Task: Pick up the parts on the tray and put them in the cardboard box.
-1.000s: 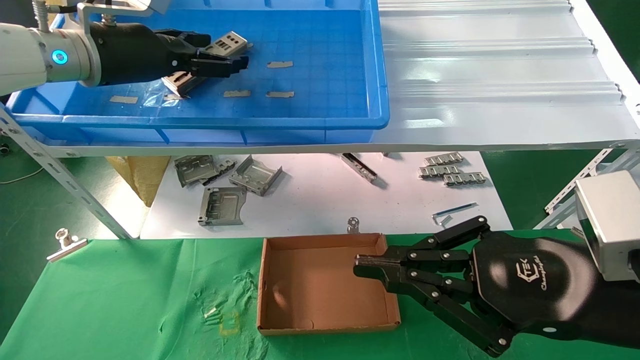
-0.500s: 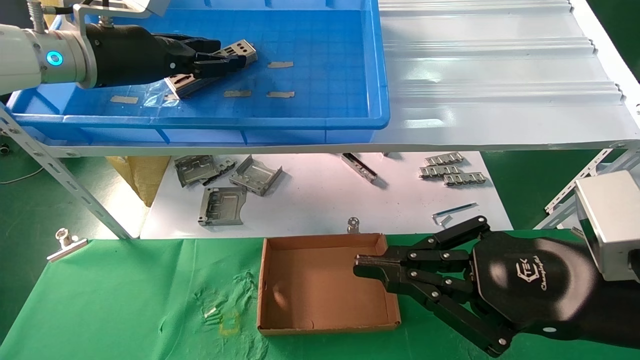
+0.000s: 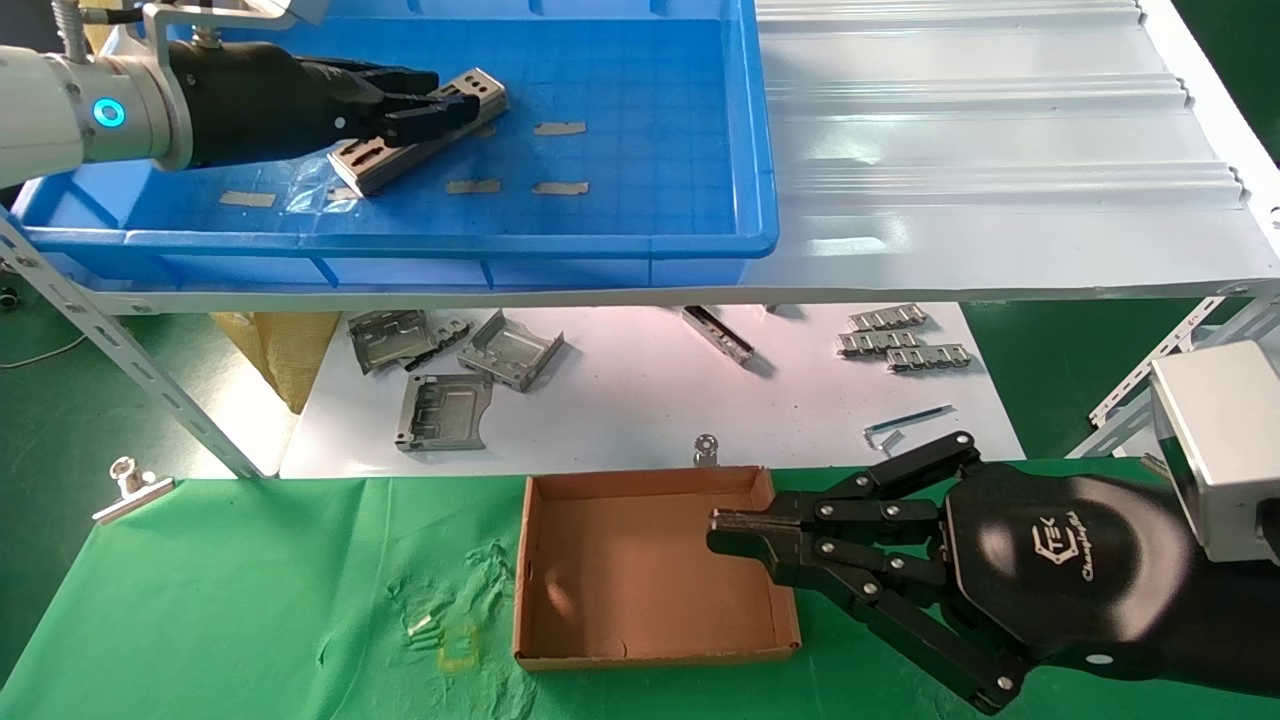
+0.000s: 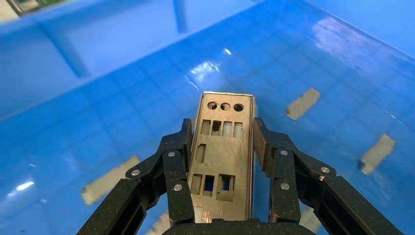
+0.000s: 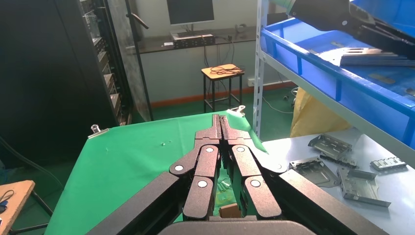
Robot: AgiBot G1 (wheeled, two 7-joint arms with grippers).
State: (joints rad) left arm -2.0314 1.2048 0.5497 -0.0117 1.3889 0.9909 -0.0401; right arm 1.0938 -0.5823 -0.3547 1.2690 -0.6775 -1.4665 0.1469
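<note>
Part (image 4: 222,156) lies lengthwise between the left end effector (image 4: 220,139) fingers, gripped inside the tray (image 3: 640,215); right end effector (image 3: 735,533) parked shut

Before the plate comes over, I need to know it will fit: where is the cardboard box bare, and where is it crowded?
The cardboard box holds nothing; its floor is bare from the left wall across to the middle. The right side is crowded: the right gripper hangs shut over it. The left gripper flanks the part in the tray.
</note>
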